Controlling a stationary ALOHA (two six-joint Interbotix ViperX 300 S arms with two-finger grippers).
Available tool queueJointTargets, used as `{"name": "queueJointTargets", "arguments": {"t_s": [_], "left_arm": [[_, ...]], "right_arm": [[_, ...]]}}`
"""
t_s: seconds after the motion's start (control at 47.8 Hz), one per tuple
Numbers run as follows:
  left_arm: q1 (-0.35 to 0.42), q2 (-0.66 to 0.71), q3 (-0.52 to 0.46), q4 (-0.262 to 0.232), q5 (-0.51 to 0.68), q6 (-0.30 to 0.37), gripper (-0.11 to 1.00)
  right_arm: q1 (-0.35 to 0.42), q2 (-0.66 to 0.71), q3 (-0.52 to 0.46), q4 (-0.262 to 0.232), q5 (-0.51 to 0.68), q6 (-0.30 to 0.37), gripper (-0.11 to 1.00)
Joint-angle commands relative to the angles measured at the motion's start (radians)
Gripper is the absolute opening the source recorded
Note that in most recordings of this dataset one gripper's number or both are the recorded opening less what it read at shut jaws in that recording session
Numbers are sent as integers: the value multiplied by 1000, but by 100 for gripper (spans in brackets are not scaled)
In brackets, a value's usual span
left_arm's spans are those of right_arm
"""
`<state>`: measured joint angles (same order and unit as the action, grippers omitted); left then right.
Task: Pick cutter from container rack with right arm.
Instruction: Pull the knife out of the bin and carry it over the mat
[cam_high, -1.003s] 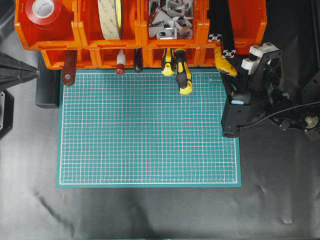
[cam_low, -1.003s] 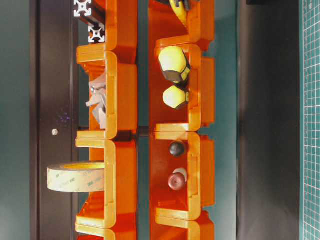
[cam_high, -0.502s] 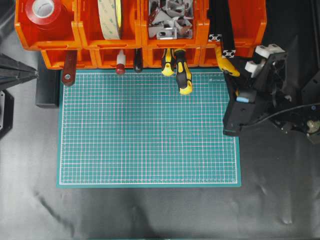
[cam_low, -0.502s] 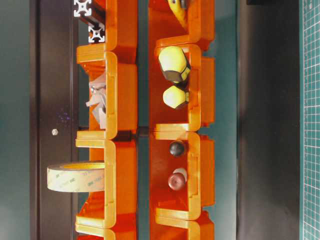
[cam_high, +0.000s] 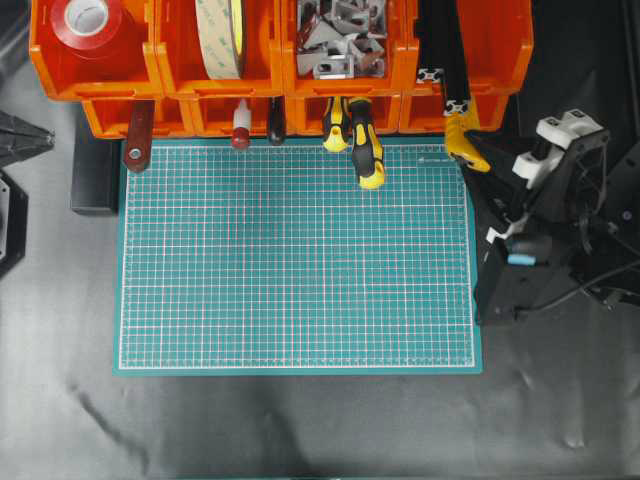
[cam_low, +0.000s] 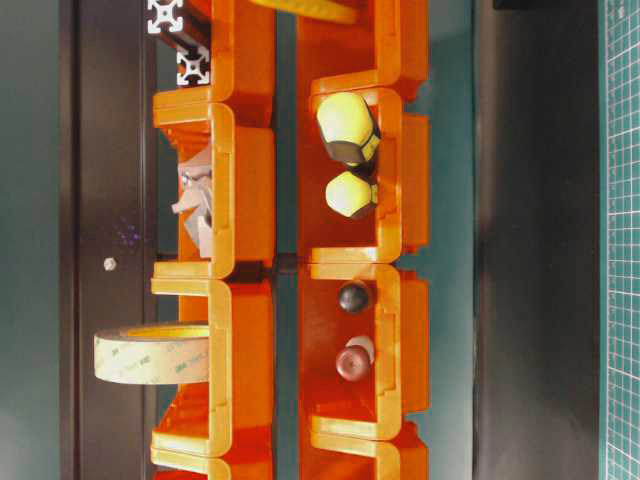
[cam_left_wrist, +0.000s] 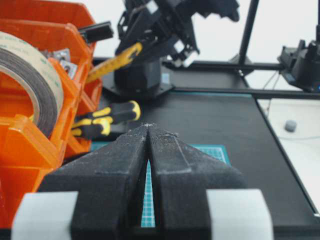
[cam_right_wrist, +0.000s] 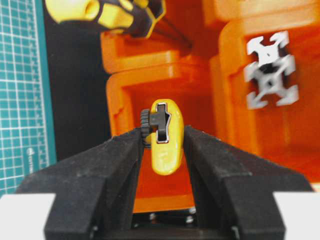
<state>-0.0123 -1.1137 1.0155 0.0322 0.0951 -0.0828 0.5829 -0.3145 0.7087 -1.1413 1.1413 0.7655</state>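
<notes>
The cutter (cam_high: 466, 140), slim and yellow, pokes out of the lower right bin of the orange container rack (cam_high: 280, 85). My right gripper (cam_high: 482, 166) is shut on its rear end at the mat's far right corner. In the right wrist view the cutter's yellow end with its black slider (cam_right_wrist: 162, 137) sits clamped between my two black fingers (cam_right_wrist: 122, 155), in front of the orange bin. It also shows in the left wrist view (cam_left_wrist: 113, 62) and at the top of the table-level view (cam_low: 305, 8). My left gripper (cam_left_wrist: 148, 126) is shut and empty at the left edge (cam_high: 25, 138).
Two yellow-and-black screwdrivers (cam_high: 362, 148) stick out of the bin beside the cutter's. Black aluminium profiles (cam_high: 445, 60) lie in the bin above. Tape rolls (cam_high: 88, 18), metal brackets and red-handled tools fill the other bins. The green mat (cam_high: 300, 260) lies in front.
My right arm has drawn back to the right and toward the front, pulling the cutter farther out of its bin. My left gripper has slid back toward the left edge.
</notes>
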Motion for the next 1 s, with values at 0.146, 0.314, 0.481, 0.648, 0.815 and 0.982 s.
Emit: {"name": "queueJointTargets", "arguments": {"t_s": [0.146,0.314,0.481,0.648,0.815,0.982], "left_arm": [[3,6,-11,3,-5,-26,2],[3,2,-8,3,9,-46,2],[3,-2,-9,3,32,-69,2],[2,-9,-12,3,32,-86,2],[-2,-26,-18,3,21,-97,2],[-8,-37,-23,3,18,-97,2]], "right_arm": [[46,-14,-101,-3,17,-66,27],[121,-15,-163,-15,6,-74,27],[215,-2,-259,-34,-8,-72,27],[270,31,-310,-32,-89,-69,27],[272,97,-322,-17,-212,-67,27],[239,192,-285,-14,-324,-72,27]]}}
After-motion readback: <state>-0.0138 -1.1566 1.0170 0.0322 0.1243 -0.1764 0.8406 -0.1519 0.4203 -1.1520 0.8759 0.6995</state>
